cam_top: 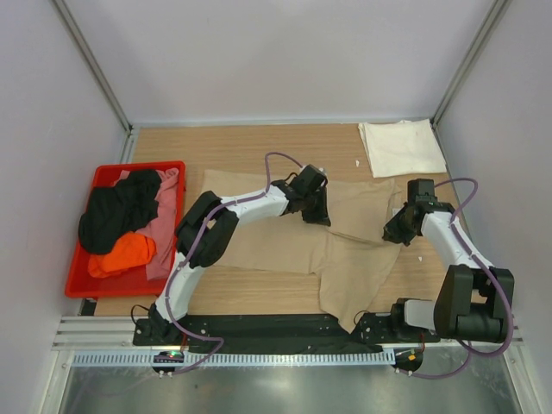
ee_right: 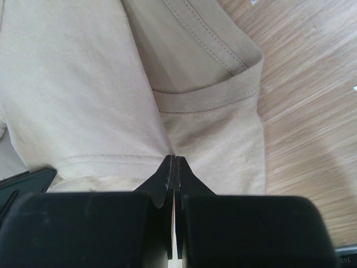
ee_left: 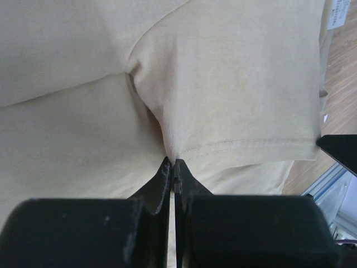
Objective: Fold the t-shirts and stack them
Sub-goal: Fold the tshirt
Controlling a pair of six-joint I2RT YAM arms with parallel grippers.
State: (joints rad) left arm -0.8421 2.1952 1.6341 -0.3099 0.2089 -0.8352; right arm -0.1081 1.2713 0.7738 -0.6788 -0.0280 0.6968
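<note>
A tan t-shirt lies spread across the middle of the wooden table, partly gathered. My left gripper is shut on a fold of it near a sleeve hem; its fingertips pinch the cloth. My right gripper is shut on the shirt's edge near the collar, its tips closed on the fabric. A folded cream-white t-shirt lies at the back right. Black, pink and orange t-shirts lie in the red bin.
The red plastic bin stands at the table's left edge. Bare wood shows right of the shirt. White walls enclose the back and sides. A black rail runs along the near edge.
</note>
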